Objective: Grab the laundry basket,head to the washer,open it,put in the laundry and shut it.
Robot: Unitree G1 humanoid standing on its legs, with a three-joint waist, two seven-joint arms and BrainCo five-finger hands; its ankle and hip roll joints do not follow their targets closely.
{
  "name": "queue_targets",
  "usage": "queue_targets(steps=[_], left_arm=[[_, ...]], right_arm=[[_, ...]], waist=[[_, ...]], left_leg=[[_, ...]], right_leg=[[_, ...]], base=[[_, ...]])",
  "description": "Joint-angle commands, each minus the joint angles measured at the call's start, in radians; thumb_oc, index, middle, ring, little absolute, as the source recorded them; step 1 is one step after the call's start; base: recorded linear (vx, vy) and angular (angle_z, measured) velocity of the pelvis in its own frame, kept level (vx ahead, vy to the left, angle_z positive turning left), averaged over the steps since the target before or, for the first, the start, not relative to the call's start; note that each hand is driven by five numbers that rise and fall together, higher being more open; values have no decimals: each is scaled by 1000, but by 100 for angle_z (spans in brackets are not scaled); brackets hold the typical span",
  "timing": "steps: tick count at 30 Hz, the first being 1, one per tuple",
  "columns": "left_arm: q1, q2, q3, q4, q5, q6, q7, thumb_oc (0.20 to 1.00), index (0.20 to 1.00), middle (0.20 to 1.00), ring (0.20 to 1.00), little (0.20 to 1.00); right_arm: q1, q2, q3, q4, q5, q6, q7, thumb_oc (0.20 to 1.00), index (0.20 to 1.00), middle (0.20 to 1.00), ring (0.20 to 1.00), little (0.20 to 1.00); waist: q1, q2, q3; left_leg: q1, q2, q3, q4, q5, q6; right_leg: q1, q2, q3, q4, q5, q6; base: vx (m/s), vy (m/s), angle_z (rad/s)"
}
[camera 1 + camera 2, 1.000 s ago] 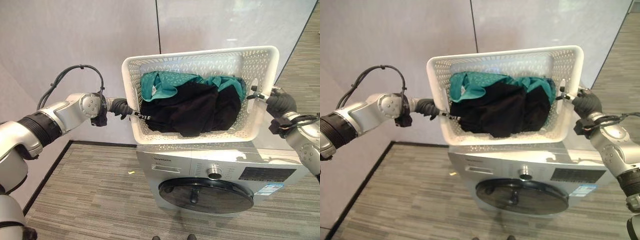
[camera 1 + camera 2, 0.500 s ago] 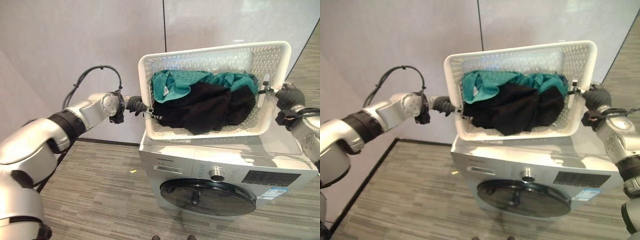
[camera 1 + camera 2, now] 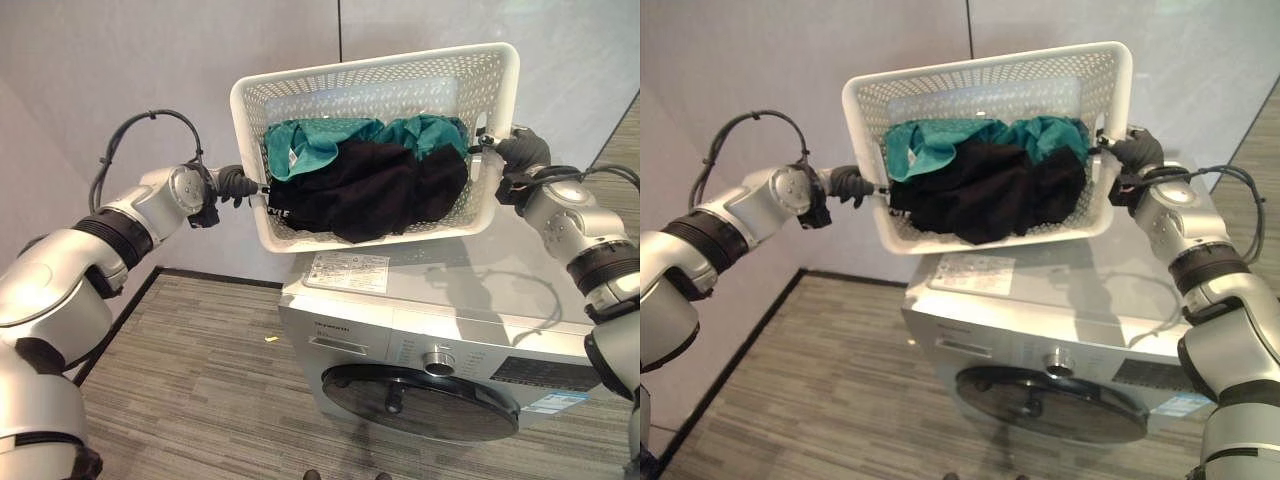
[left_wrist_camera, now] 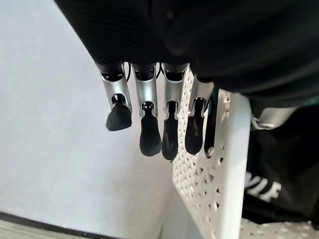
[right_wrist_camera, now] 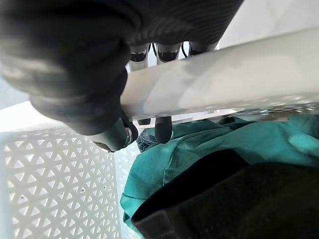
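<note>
A white perforated laundry basket [image 3: 370, 72] hangs in the air above the back of the silver washer [image 3: 440, 300], tipped with its opening toward me. Teal laundry [image 3: 300, 145] and black laundry [image 3: 360, 195] lie inside. My left hand [image 3: 236, 184] grips the basket's left wall; in its wrist view the fingers [image 4: 149, 134] hang down outside the basket wall [image 4: 224, 164]. On the right side, my right hand [image 3: 522, 152] holds the rim, fingers curled over the white rim [image 5: 239, 74]. The washer's round dark door [image 3: 430, 405] is shut.
A grey panelled wall stands right behind the washer. A printed sheet [image 3: 347, 272] lies on the washer top. The control knob [image 3: 436, 361] sits above the door. Striped grey floor spreads to the left of the washer, with a small yellow scrap [image 3: 266, 340] on it.
Both hands have carried the basket up and to the left, and more of the washer top shows under it. The view has shifted a little too.
</note>
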Motion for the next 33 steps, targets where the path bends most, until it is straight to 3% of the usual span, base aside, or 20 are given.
queue_targets(steps=[1, 11, 21, 25, 27, 31, 33], left_arm=[[-260, -90, -56, 61, -11, -58, 39, 200, 200, 200, 200, 200], [-243, -55, -43, 48, 7, -54, 17, 200, 200, 200, 200, 200], [-203, -92, 60, 52, -225, -64, 69, 200, 200, 200, 200, 200], [-164, -119, 167, 47, -337, -80, 126, 200, 200, 200, 200, 200], [-118, -143, 280, 92, -387, -94, 177, 200, 200, 200, 200, 200], [-72, -166, 383, 133, -419, -108, 219, 200, 200, 200, 200, 200], [-31, -207, 481, 183, -462, -114, 255, 200, 200, 200, 200, 200]], right_arm=[[-163, 116, -15, -231, 88, -121, 94, 200, 200, 200, 200, 200], [-35, 105, -50, -440, 89, -130, 116, 200, 200, 200, 200, 200], [-120, 183, -96, -239, 237, -170, 99, 200, 200, 200, 200, 200], [-115, 247, -150, -213, 302, -201, 89, 200, 200, 200, 200, 200], [-120, 303, -173, -176, 321, -216, 76, 200, 200, 200, 200, 200], [-129, 362, -181, -137, 334, -217, 65, 200, 200, 200, 200, 200], [-138, 423, -193, -93, 344, -215, 53, 200, 200, 200, 200, 200]], waist=[[21, -61, -46], [52, -60, -60], [60, -60, -69], [51, -59, -70], [40, -60, -68], [25, -56, -68], [11, -56, -66]], left_leg=[[1, 9, -21, 30, 34, -54], [4, 6, -34, 73, 17, -50], [6, 8, -38, 92, 0, -51], [10, 11, -37, 87, -3, -51], [12, 13, -34, 84, -5, -53], [15, 16, -28, 81, -8, -55], [18, 20, -23, 78, -10, -56]], right_leg=[[33, -45, -34, 11, -11, 128], [62, -52, -50, 28, -33, 121], [74, -45, -53, 32, -46, 112], [77, -41, -52, 33, -51, 109], [76, -40, -47, 32, -54, 106], [75, -39, -42, 31, -56, 103], [74, -38, -37, 35, -60, 100]], base=[[-42, 13, -1], [-9, 1, 4], [-7, -4, 6], [0, 0, 0], [0, 0, 0], [0, 0, 0], [0, 0, 0]])
